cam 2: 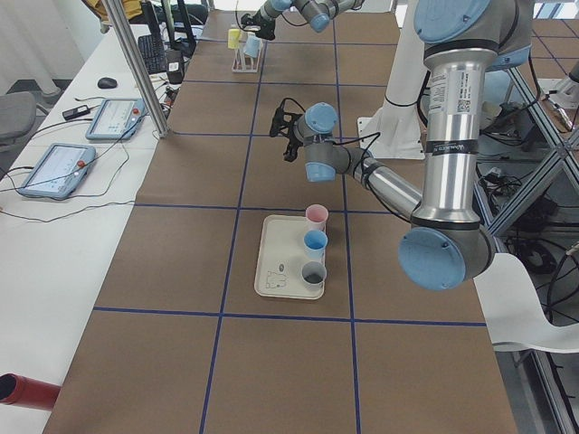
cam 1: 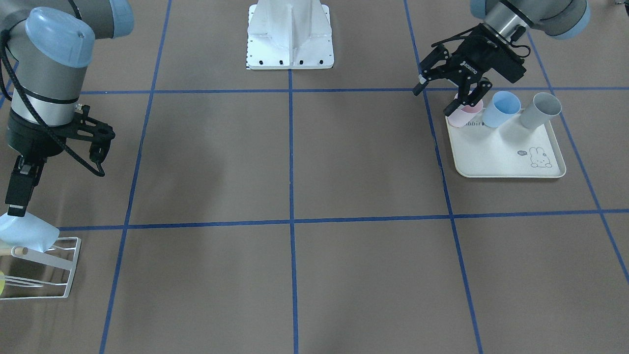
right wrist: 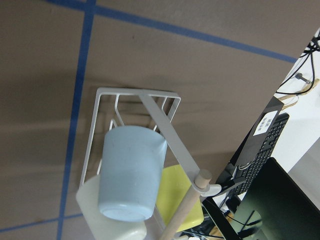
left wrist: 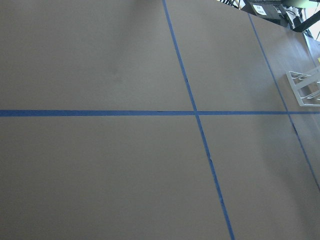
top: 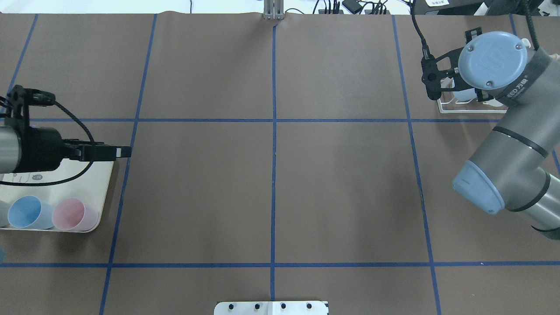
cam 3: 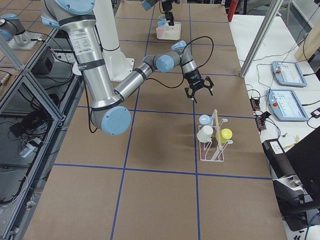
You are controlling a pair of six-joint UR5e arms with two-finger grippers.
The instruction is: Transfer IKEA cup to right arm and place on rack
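Observation:
A pale blue cup (right wrist: 131, 172) hangs mouth-down on the white wire rack (right wrist: 135, 92), beside its wooden peg. In the front-facing view, that cup (cam 1: 27, 233) sits on the rack (cam 1: 69, 265) just under my right gripper (cam 1: 15, 211). The right side view shows my right gripper (cam 3: 200, 94) open, above the rack (cam 3: 215, 150) and holding nothing. My left gripper (cam 1: 433, 101) is open and empty, high beside the rabbit-print tray (cam 1: 491, 162). Pink (cam 1: 469, 115), blue (cam 1: 503, 108) and grey (cam 1: 540, 110) cups stand on that tray.
A white cup (cam 3: 205, 134) and a yellow cup (cam 3: 226, 134) also hang on the rack. The white robot base (cam 1: 290, 39) stands at the table's middle edge. Blue tape lines grid the brown table. Tablets and cables lie on side benches beyond the rack.

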